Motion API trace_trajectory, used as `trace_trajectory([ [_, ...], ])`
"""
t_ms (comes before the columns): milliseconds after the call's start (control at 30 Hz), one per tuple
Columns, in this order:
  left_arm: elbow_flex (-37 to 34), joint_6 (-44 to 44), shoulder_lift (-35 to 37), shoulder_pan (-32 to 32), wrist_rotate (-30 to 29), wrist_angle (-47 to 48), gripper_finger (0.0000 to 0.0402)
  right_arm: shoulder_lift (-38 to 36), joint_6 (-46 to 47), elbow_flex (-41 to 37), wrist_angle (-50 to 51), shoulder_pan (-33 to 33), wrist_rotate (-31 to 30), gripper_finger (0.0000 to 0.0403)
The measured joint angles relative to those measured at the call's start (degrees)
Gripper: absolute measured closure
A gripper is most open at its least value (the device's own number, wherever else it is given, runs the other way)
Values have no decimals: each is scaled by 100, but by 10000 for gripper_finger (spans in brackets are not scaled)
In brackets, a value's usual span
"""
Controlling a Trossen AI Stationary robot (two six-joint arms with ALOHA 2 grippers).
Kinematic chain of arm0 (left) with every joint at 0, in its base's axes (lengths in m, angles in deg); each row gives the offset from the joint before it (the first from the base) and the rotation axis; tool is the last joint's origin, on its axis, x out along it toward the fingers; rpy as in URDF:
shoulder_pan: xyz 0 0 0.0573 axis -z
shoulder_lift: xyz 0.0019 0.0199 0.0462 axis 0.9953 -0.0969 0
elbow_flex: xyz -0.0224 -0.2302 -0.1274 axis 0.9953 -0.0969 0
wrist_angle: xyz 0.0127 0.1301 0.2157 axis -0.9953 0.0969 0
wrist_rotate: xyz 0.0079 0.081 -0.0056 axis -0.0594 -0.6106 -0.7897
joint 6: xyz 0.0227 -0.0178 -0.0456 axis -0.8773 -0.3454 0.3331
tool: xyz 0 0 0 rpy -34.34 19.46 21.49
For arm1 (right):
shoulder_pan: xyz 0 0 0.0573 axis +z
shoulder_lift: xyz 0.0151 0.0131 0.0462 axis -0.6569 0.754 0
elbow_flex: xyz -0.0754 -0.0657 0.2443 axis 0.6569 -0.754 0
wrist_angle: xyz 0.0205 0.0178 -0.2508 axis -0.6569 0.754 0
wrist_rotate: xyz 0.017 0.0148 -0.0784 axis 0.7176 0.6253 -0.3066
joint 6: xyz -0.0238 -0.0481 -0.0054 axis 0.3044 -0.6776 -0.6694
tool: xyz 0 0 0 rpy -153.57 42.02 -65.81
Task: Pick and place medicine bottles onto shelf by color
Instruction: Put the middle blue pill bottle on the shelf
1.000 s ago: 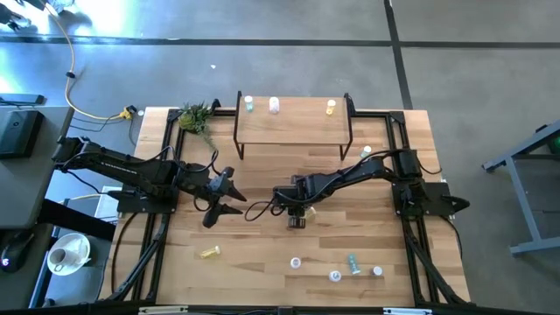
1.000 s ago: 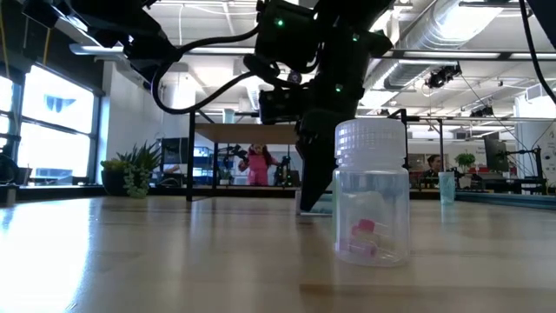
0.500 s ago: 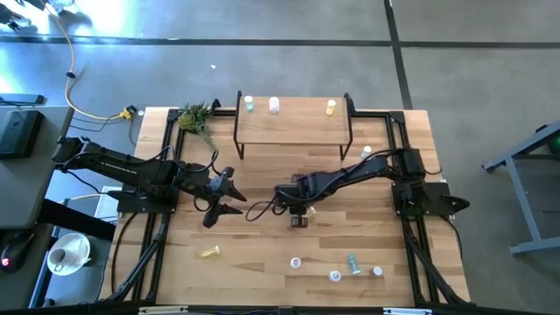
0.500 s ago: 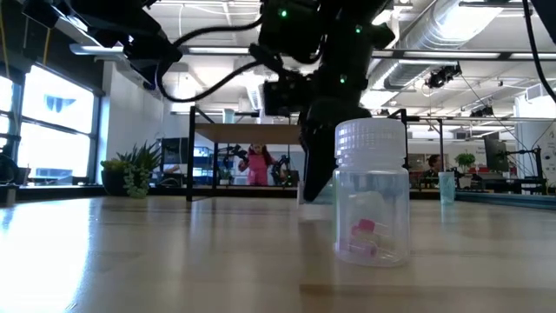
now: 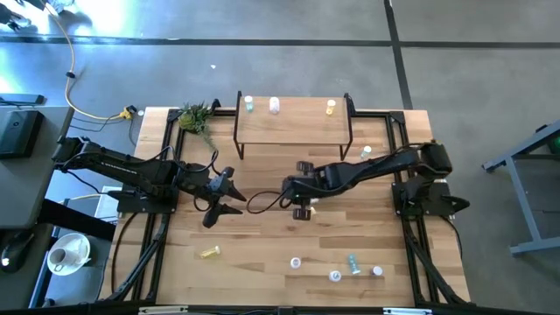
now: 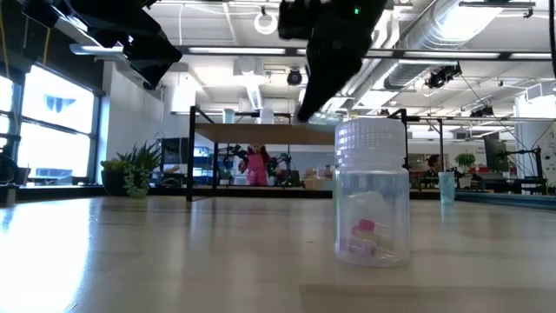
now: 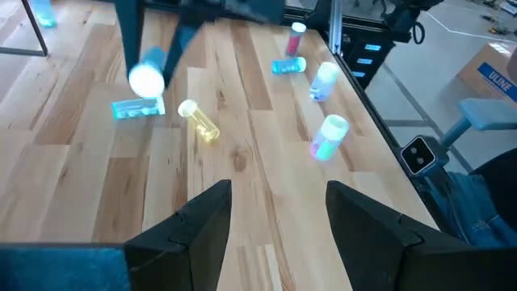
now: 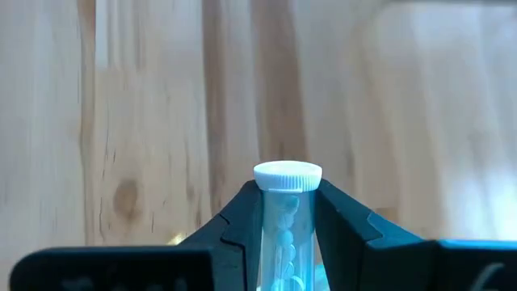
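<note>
Looked like a big open robotics lab: exposed ducts (image 6: 434, 39) overhead, bare concrete floor (image 5: 262, 61), more workbenches (image 6: 261, 132) and a person (image 6: 257, 165) far behind the table.

Bright overhead light, blurred wrist views

My slatted wooden desk (image 5: 262, 254) with its low light-wood shelf (image 5: 293, 124).
I see three small white-capped bottles (image 5: 274, 105) on the shelf, about eight bottles (image 5: 335, 276) and a green plant sprig (image 5: 197, 116) on the desk.

Polished grey concrete floor (image 5: 262, 22) surrounds the table. Tall bright windows (image 6: 61, 126) stand at one side, ceiling ducts (image 6: 452, 35) and strip lights overhead, potted plants (image 6: 130, 169) beyond, a person in pink (image 6: 258, 163) far back.
</note>
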Motion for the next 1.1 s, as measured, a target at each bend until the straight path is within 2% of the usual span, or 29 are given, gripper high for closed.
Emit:
trace_trajectory([
  [267,0,-15,0,0,-615,-5,209,-676,63,0,-461,70,-595,322],
  [433,0,-494,-11,0,-1042,-133,209,-909,52,0,-1250,87,-736,322],
  [533,0,-732,-106,0,-1223,-385,209,-948,-66,0,-1637,87,-727,322],
  [767,-4,-1120,-594,0,-1237,-1400,209,-940,-103,0,-2160,87,-717,322],
  [1100,-4,-1517,-1628,0,-1239,-3383,209,-935,4,0,-2995,87,327,322],
])
